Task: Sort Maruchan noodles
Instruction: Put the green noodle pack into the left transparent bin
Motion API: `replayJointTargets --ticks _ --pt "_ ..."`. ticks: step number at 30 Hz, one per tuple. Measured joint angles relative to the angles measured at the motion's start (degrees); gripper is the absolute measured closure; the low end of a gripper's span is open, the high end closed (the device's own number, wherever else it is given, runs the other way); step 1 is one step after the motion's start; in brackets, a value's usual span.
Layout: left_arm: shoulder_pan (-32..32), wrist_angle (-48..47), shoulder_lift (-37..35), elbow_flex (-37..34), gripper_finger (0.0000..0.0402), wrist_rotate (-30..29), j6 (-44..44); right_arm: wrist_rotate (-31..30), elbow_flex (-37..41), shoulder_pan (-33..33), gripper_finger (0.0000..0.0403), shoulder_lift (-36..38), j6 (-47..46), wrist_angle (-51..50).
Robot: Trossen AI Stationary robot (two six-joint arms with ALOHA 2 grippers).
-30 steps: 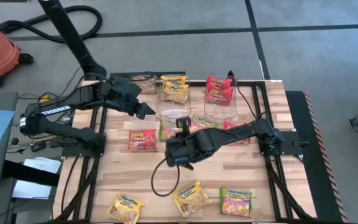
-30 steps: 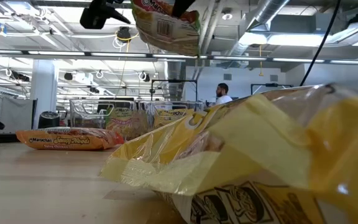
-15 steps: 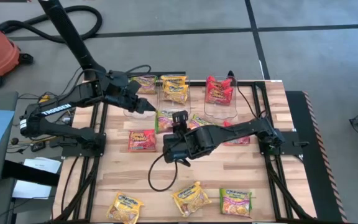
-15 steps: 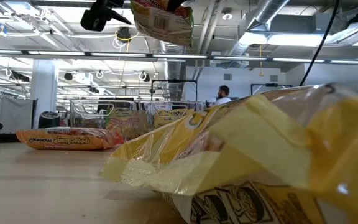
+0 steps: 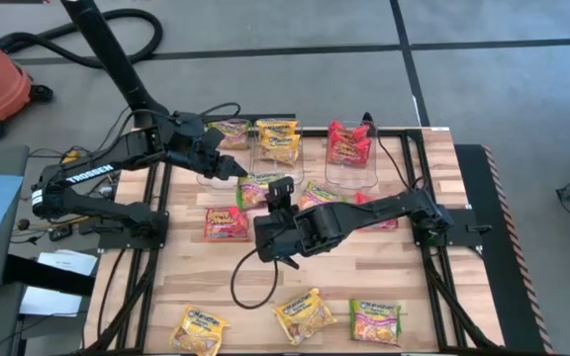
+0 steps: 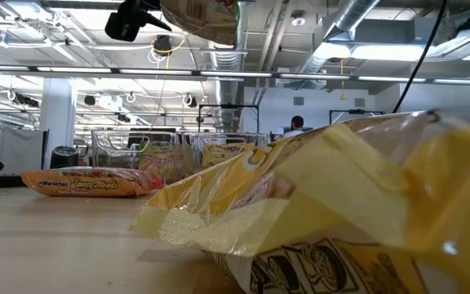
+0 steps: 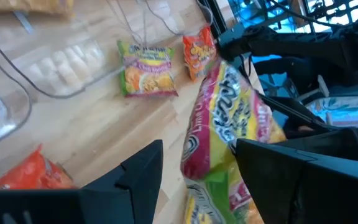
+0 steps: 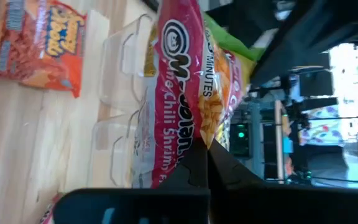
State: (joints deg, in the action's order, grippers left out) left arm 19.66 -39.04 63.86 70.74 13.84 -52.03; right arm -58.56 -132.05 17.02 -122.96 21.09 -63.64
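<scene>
Right gripper [image 5: 266, 194] pinched shut on a green-and-pink Maruchan packet [image 5: 252, 189], lifted above mid-table; printed wording "Chili Shrimp" and "Minutes" legible on the crinkly film. Left gripper [image 5: 236, 169] partly open, empty, just beside that packet and in front of the clear plastic bins [image 5: 277, 168]. Orange "Maruchan" packet [image 5: 227, 222] lying flat on the wooden table [image 5: 206, 277]. Yellow packets [image 5: 305, 314] and another green one [image 5: 377, 321] along the near edge, well apart, bare wood between.
</scene>
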Motion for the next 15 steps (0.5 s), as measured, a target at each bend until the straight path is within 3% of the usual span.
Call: replayJointTargets --ticks 6,15 --pt "0.0 -0.5 0.0 0.0 0.0211 1.2 -1.9 -0.5 0.0 0.2 0.0402 0.0 1.6 2.4" --pt "-0.5 -0.7 0.0 0.0 0.0211 7.8 -0.9 -0.1 0.0 -1.3 0.0402 0.0 7.5 8.1"
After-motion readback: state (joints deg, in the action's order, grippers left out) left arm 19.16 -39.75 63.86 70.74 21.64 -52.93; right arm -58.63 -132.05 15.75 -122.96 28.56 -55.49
